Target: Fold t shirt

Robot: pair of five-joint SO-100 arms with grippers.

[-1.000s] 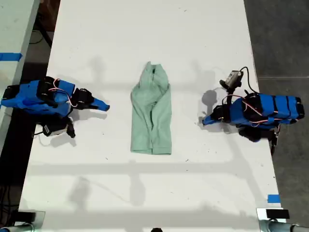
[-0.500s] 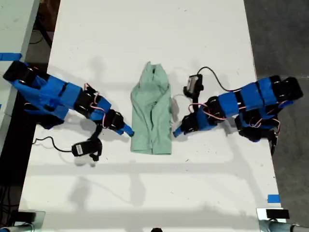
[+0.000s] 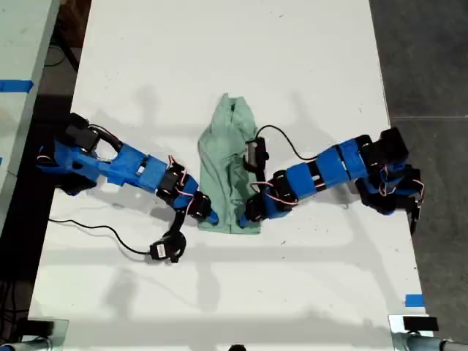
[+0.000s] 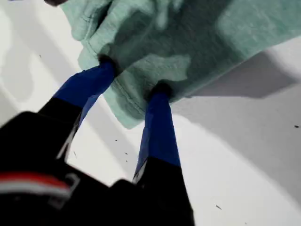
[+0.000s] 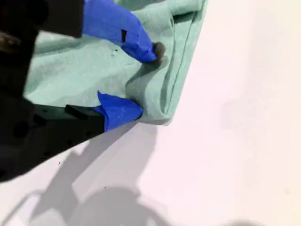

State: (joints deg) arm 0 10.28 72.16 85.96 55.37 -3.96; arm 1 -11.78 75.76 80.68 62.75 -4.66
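Shirt (image 3: pixel 229 172) mid-desk (image 3: pixel 307 58), my first gripper (image 4: pixel 133 75) and second gripper (image 5: pixel 139 80) parted astride its hem corners (fingertips buried in cloth), collar end hidden in wrist views

table (image 3: pixel 219 44): white, faintly speckled, shadows cast on it | blue tape (image 3: pixel 414 300): stuck near the table's lower corner at the exterior view's right | second blue tape (image 3: pixel 16 85): seen on a pale surface at the exterior view's left | floor (image 3: pixel 424 58): dark grey, exterior view's right
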